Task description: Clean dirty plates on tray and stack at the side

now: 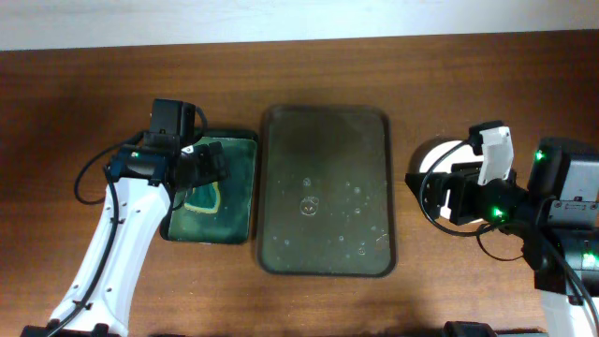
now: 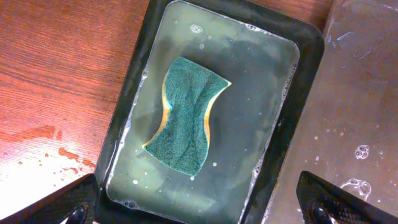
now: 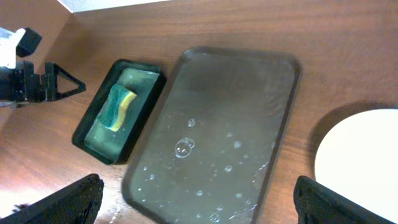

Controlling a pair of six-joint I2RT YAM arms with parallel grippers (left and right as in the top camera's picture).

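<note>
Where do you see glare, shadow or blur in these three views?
Overhead: the top strip is blown out white. Left wrist: sheen on the water around the sponge; the left pincer is dark and soft at the bottom corners. Right wrist: the plate is overexposed, with a dark shadow on its left.

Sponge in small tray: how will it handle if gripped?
The sponge sits in soapy water in the small green tray, so it is probably soaked, drippy and slippery. Its pinched outline suggests it is soft and will likely squash.
</note>
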